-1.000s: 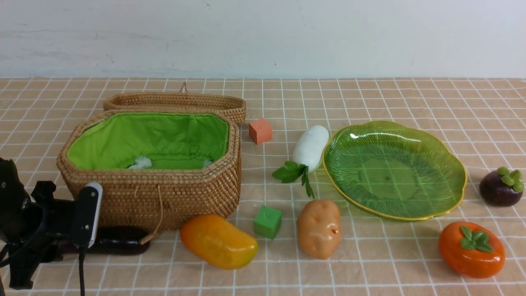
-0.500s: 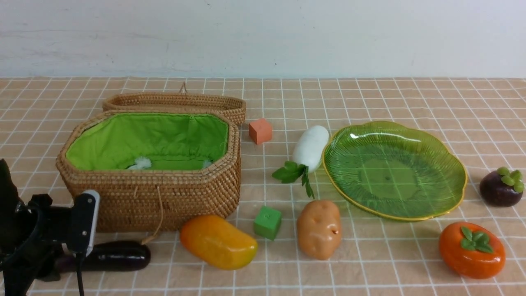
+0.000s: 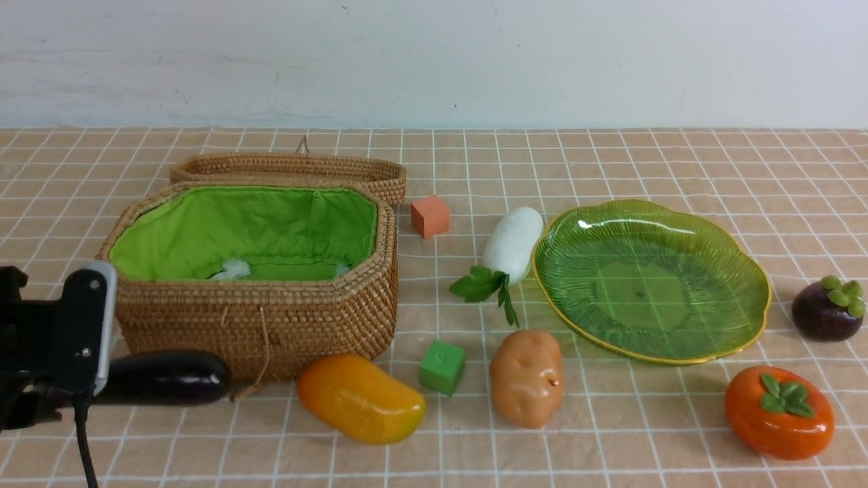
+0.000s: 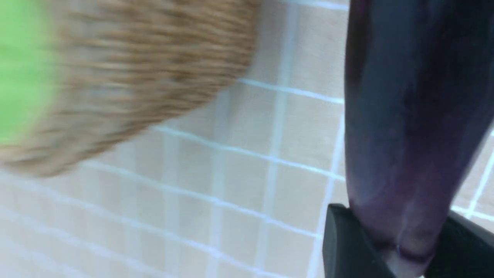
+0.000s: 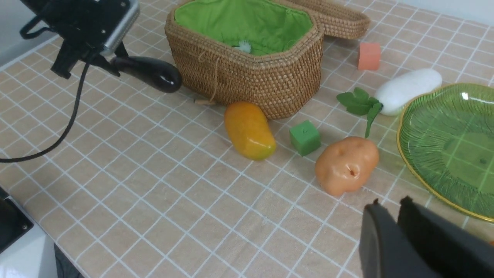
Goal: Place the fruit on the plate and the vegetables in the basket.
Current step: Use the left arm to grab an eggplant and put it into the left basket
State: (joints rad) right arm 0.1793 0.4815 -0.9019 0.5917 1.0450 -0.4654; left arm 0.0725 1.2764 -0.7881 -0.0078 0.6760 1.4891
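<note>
My left fingers (image 4: pixel 345 243) pinch the eggplant (image 3: pixel 163 377) just in front of the basket (image 3: pixel 271 318). My right fingers (image 5: pixel 380 243) sit almost pressed together, empty.

My left gripper (image 3: pixel 95 383) has risen off the table, carrying the eggplant (image 3: pixel 166 377). The eggplant no longer lies by the table's front-left edge. It now hangs level before the basket's (image 3: pixel 271 318) front wall.

glossy purple eggplant (image 3: pixel 163 377) held level, before open wicker basket (image 3: pixel 285 318)
</note>
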